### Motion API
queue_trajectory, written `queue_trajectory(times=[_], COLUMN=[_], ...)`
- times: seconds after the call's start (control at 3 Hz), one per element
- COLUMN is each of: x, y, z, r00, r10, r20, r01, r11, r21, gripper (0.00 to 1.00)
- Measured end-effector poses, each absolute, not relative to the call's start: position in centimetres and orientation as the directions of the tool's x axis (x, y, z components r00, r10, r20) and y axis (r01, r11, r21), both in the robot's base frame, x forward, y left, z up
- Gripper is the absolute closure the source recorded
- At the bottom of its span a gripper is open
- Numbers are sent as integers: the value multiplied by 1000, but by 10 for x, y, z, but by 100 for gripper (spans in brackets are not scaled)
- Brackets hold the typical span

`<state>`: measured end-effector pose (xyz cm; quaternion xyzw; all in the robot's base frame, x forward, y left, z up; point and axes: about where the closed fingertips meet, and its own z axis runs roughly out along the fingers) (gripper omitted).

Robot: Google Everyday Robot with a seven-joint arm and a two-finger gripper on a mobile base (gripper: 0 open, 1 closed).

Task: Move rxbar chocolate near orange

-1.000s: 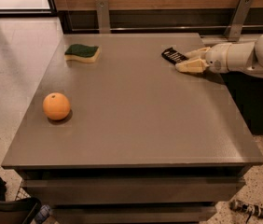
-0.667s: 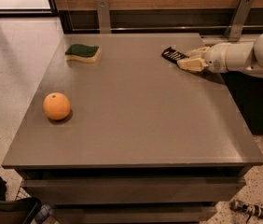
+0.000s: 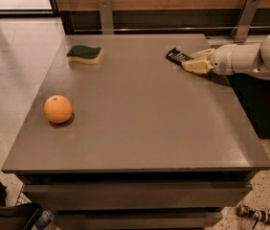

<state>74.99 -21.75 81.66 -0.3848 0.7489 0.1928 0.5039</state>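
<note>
The rxbar chocolate [image 3: 177, 56], a flat black bar with pale stripes, lies on the grey table [image 3: 144, 123] at the back right. My gripper [image 3: 191, 60] reaches in from the right on a white arm. Its cream fingers [image 3: 196, 66] are closed on the bar's right end, and the bar still rests on the table. The orange [image 3: 58, 109] sits at the front left of the table, far from the bar and the gripper.
A green-and-yellow sponge [image 3: 84, 54] lies at the back left of the table. Two metal brackets [image 3: 105, 14] stand along the wall behind the table. The floor lies to the left, and a dark object [image 3: 1, 207] sits low at the front left.
The lower finger has drawn in slightly toward the bar. The arm, bar and orange have not moved.
</note>
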Motion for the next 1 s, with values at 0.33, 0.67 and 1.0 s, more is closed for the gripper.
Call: queue_trajectory(times=[0.33, 0.67, 1.0], x=[750, 750, 735], y=[-218, -218, -222], z=[817, 817, 843], r00=[-196, -196, -186], r10=[-382, -382, -390], r20=[-903, -903, -902], r01=[-771, -771, -786], r11=[629, 629, 610], r21=[-99, -99, -102], gripper=[100, 100, 100])
